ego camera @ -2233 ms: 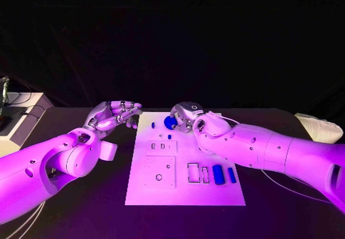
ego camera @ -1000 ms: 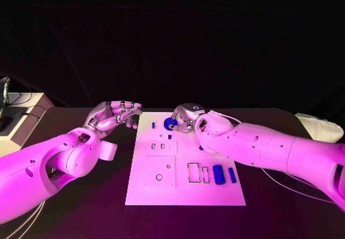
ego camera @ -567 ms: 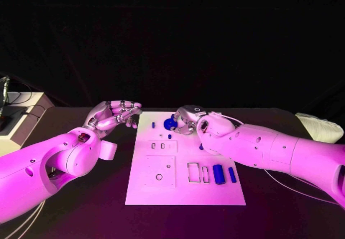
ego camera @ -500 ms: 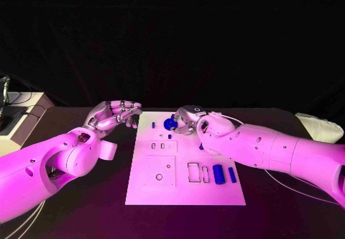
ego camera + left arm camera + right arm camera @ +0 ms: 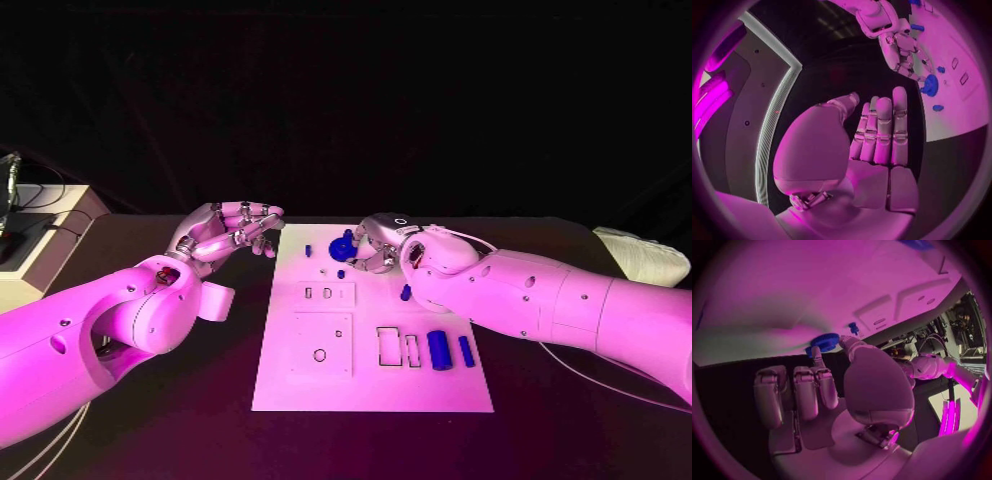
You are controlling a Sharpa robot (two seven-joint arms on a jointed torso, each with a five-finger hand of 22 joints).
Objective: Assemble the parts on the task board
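Change: right hand [image 5: 378, 243] crept slightly toward 3 o'clock over the last two seconds; blue gear [image 5: 342, 246] carried with it, barely shifted; small blue part [image 5: 405, 293] at the arm's near edge now uncovered.
Meaning: probably fine seating of the gear at the board's far end; not released yet.
Right hand: pinching the blue gear [image 5: 824, 342] between thumb and a fingertip, other fingers loosely curled alongside.
Left hand: [image 5: 227, 230] unmoved at 10 o'clock, off the task board [image 5: 371, 385], fingers part curled and apart, holding nothing [image 5: 879, 131].
Gear place: far end of board, 12 o'clock, just above a small blue peg [image 5: 340, 274].
Other parts: two blue bars [image 5: 438, 350] waiting at 4 o'clock.
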